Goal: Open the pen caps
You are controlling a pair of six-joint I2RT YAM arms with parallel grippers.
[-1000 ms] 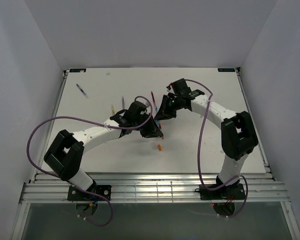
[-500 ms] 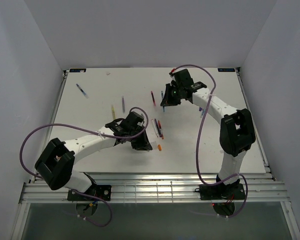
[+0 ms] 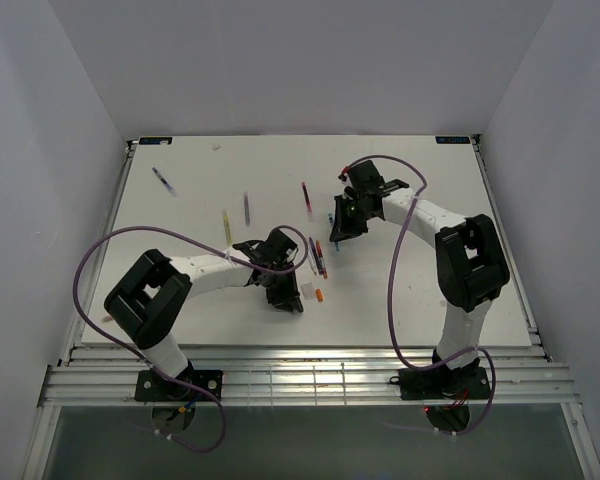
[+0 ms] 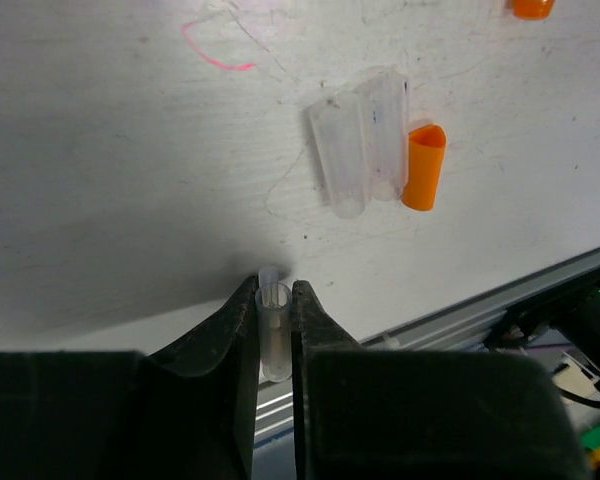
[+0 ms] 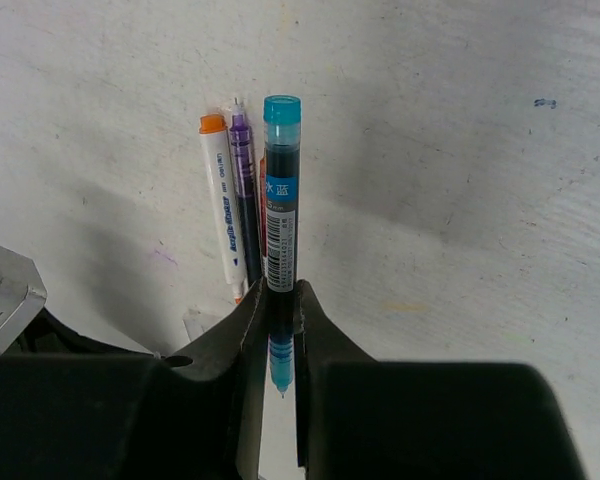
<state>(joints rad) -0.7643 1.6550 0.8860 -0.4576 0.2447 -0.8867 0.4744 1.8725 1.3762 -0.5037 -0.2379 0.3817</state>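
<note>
My left gripper (image 3: 292, 299) (image 4: 275, 285) is shut on a clear-white pen cap (image 4: 273, 325), held just above the table near its front edge. Two more clear caps (image 4: 360, 150) and an orange cap (image 4: 423, 165) lie side by side just ahead of it. My right gripper (image 3: 337, 238) (image 5: 280, 290) is shut on a blue pen (image 5: 280, 200) with a bare tip that points back between the fingers. An orange-ended white pen (image 5: 220, 200) and a purple pen (image 5: 245, 190) lie on the table beside the blue pen.
A small group of pens (image 3: 318, 257) lies between the grippers, with an orange cap (image 3: 319, 294) near the left one. Single pens lie farther back (image 3: 306, 197), (image 3: 246, 206), (image 3: 226, 223) and at the far left (image 3: 163, 180). A slatted metal rail (image 3: 310, 375) runs along the front edge.
The two grippers, close together a second ago, have drawn apart. The left has moved toward the front edge with the clear cap. The right swung back, then came forward to the pen group.
</note>
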